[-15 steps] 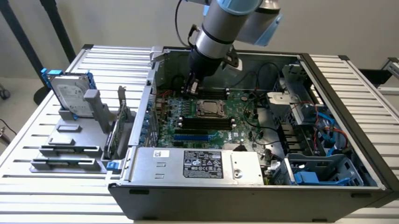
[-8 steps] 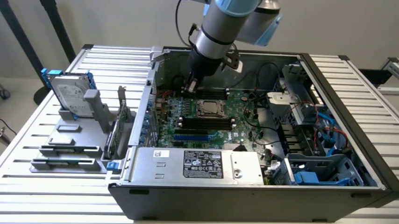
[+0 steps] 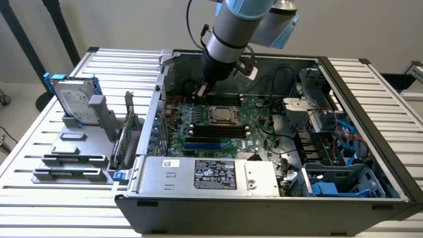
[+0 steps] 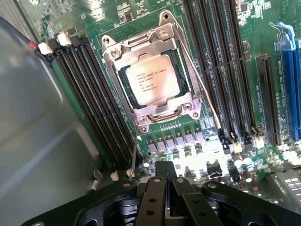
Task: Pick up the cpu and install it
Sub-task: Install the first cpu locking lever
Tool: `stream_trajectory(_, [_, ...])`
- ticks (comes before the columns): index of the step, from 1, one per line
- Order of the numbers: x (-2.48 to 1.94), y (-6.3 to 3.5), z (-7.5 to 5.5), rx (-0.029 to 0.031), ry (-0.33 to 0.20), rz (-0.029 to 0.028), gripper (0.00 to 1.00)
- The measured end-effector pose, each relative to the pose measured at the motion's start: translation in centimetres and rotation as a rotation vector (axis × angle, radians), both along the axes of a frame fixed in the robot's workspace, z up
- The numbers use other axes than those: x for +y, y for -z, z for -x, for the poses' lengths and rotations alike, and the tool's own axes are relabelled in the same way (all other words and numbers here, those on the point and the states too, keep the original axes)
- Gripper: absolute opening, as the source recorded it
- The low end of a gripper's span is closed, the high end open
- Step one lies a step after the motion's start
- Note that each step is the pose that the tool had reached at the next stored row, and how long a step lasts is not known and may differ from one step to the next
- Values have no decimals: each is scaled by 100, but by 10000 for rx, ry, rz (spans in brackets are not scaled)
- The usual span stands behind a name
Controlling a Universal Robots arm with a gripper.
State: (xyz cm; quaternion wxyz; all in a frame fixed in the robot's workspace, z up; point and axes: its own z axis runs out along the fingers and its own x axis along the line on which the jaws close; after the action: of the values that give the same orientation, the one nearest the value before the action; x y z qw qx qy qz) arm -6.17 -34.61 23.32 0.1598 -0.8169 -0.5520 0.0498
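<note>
- The arm [image 3: 238, 25], grey with pale blue joint caps, reaches down from above into an open computer case [image 3: 264, 198] that lies on its side on a slatted metal table [image 3: 46, 198].
- The gripper [image 3: 201, 90] hangs inside the case above the motherboard [image 3: 254, 111], near the socket and towards the exterior view's left of it.
- In the wrist view the gripper [image 4: 165, 165] shows its two dark fingers [image 4: 153, 193] pressed together with nothing between them. Their tips point over a row of small components just beside the socket.
- The cpu [image 3: 223, 115] lies flat in the socket at the middle of the board, with its silver top facing up.
- In the wrist view the cpu [image 4: 153, 79] sits inside a metal frame [image 4: 164, 113] with screw heads at its corners, and printed text shows on the cpu's lid. The gripper is apart from the cpu and does not touch it.
- Black memory slots [image 4: 94, 94] run along both sides of the socket, and blue slots [image 4: 289, 80] lie further out.
- A metal box with a printed label [image 3: 215, 176] fills the near edge of the case in the exterior view.
- Outside the case, on the exterior view's left, a hard drive [image 3: 74, 101] with blue side rails stands upright in grey holder blocks [image 3: 73, 148] on the table.
- A drive cage with blue plastic parts [image 3: 334, 186] sits in the case's near corner on the exterior view's right.
</note>
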Motion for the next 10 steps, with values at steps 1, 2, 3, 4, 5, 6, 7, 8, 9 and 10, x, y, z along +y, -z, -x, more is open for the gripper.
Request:
stream_trajectory(1, [0,0,0,0,128,-21,11])
stream_trajectory(2, [0,0,2,-1,247,-43,11])
stream_trajectory(3, [0,0,4,1,350,-69,11])
stream_trajectory(4, [0,0,6,11,449,-95,11])
stream_trajectory(5, [0,-1,9,24,538,-127,11])
stream_trajectory(6, [0,-4,12,46,616,-175,11])
stream_trajectory(7, [-1,-7,15,73,684,-230,11])
stream_trajectory(8, [-2,-12,18,106,738,-280,11])
stream_trajectory(9, [-5,-17,21,139,781,-328,11])
stream_trajectory(10, [-9,-24,26,171,811,-368,11])
